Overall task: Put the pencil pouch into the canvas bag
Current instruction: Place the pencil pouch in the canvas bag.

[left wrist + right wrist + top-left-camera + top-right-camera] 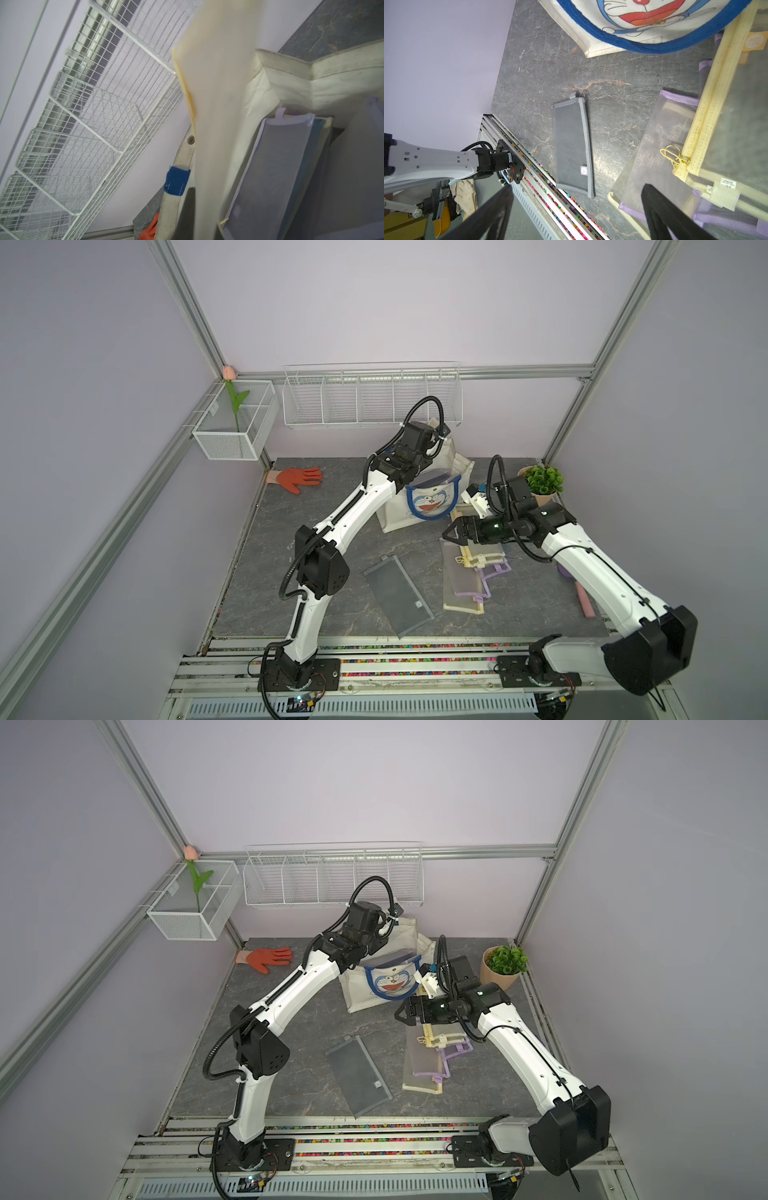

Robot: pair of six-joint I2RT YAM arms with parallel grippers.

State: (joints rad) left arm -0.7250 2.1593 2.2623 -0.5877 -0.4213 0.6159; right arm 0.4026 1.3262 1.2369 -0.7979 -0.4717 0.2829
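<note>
left arm reaches to 12 o'clock. its left tool (pixel 434 441) is clenched, by the look of it on a pale yellow-edged mesh pouch, held over the cream-white boxy canvas bag with blue handles and a cartoon cat face (pixel 409 510), which stands on the table below the wrist. the pinch itself is hidden. the bag mouth gapes upward. the left wrist view shows a pale grey-lilac flat pouch (pixel 276 166) standing inside already.

dark grey flat fabric pencil pouch (pixel 397 597) lies loose on the grey marbled table (pixel 266 593), mid-table, between the two arms and touching nothing. its long axis runs about 11 to 5 o'clock in both top views.

right tool (pixel 446 533) is released, jaws wide and holding nothing. it points toward 9 o'clock and hovers over the far end of a heap of yellow- and purple-edged mesh pouches (pixel 463 585). the heap spreads from under it toward 6 o'clock.

key relation: from the right tool the grey pouch sits at roughly 7 o'clock, the bag mouth at roughly 11 o'clock. the right arm is the nearer and the only free one. the left looks committed to putting a pouch into the bag.

judgement: which pouch is due next cannot be told. the mesh heap is just beneath the tool, the grey one a short swing away. for the grey pouch the jaws would want to straddle its short width, so the wrist needs turning across that 11-to-5 line.
</note>
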